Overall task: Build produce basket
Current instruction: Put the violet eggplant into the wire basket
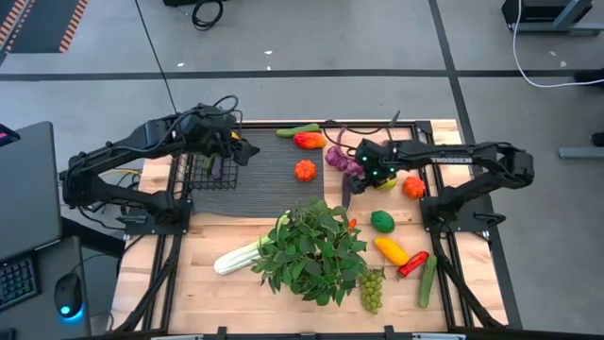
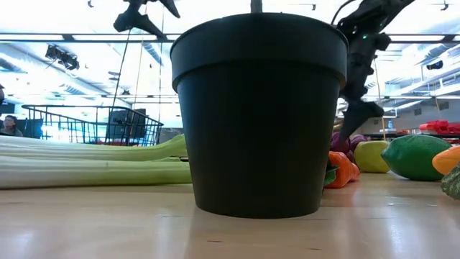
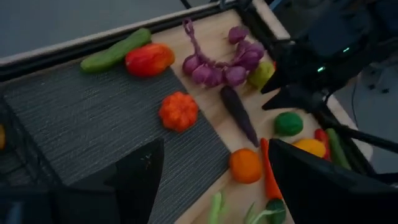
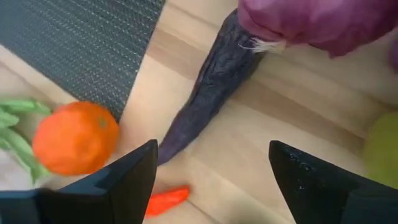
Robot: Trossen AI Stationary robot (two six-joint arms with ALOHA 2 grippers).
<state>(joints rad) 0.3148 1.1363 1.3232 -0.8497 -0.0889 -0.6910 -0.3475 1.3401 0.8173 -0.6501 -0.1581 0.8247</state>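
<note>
The right gripper hovers, fingers wide and empty, over the dark purple tapered root on the wooden bench. Best centre it between them before closing. The black wire-mesh basket waits below the left gripper, whose fingers are also wide.

Produce counted around one potted plant on one table.

Beyond the plant, one ribbed mat is seen, with one wire basket at its far-left end. Counted behind the plant: one green cucumber, one red pepper, two orange fruits, one string of purple bulbs, one dark purple vegetable. To the plant's right: one lime, one yellow pepper, one red chilli, one further cucumber, one grape bunch. To its left: one celery.
</note>
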